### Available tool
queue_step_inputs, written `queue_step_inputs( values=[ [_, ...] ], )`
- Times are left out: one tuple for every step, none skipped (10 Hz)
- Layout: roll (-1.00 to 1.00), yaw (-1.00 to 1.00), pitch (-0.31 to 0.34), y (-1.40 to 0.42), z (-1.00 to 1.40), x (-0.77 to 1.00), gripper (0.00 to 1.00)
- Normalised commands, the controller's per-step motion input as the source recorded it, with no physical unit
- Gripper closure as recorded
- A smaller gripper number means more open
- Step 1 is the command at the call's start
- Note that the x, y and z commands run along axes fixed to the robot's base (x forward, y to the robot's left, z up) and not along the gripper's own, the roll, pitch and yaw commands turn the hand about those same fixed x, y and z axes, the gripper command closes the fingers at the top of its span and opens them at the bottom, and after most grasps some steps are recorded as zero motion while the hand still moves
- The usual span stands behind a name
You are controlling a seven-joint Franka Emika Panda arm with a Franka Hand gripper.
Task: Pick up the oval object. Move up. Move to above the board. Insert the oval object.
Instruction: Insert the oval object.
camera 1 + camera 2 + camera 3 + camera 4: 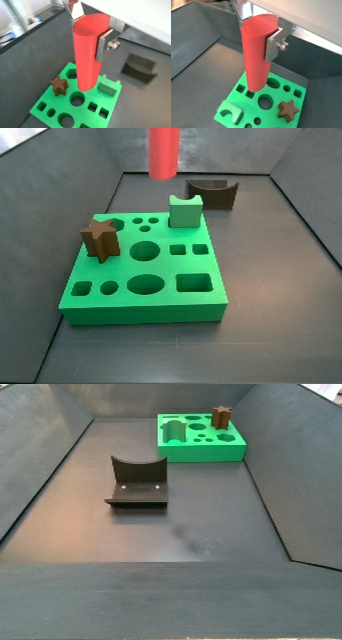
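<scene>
My gripper (89,32) is shut on the top of the oval object (87,60), a tall smooth red peg that hangs upright between the silver fingers (103,46). Both wrist views show this grip (259,30). The peg (256,65) hangs clear above the board (69,66), a bright green slab with several cut-out holes (244,106). In a side view only the peg's lower part (163,153) shows, high over the board's far side (147,306). The gripper is out of that view. In the side view showing the board (201,454), neither peg nor gripper shows.
A brown star-shaped block (59,86) and a small green notched block (108,86) stand in the board; both show in a side view, the star (98,238) and the notched block (186,210). The dark fixture (136,482) stands on the grey floor beside the board. Sloping grey bin walls surround everything.
</scene>
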Motion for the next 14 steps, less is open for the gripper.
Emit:
queue_step_inputs(
  values=[
    [-0.07, -1.0, -0.097, -0.01, -0.18, 0.0, 1.0],
    [-0.07, -1.0, -0.099, -0.01, -0.18, 0.0, 1.0],
    [-0.09, -1.0, -0.104, -0.02, -0.2, 0.0, 1.0],
    [-0.1, -0.99, -0.164, -0.05, -0.25, 0.0, 1.0],
    [-0.11, -0.97, -0.199, -0.05, -0.29, 0.0, 1.0],
    [-0.11, -0.97, -0.2, -0.05, -0.29, 0.0, 1.0],
    [-0.11, -0.97, -0.194, -0.05, -0.29, 0.0, 1.0],
    [-0.09, -1.0, -0.14, -0.02, -0.27, 0.0, 1.0],
    [-0.08, -1.0, -0.134, 0.0, -0.24, 0.0, 1.0],
    [-0.1, -1.0, -0.131, -0.02, -0.25, 0.0, 1.0],
    [-0.1, -0.99, -0.13, -0.03, -0.25, 0.0, 1.0],
    [-0.07, -1.0, -0.124, 0.0, -0.2, 0.0, 1.0],
    [0.0, -0.78, -0.08, -0.15, 0.0, -0.04, 1.0],
    [0.16, -0.5, -0.02, -0.55, 0.0, 0.0, 1.0]
  ],
)
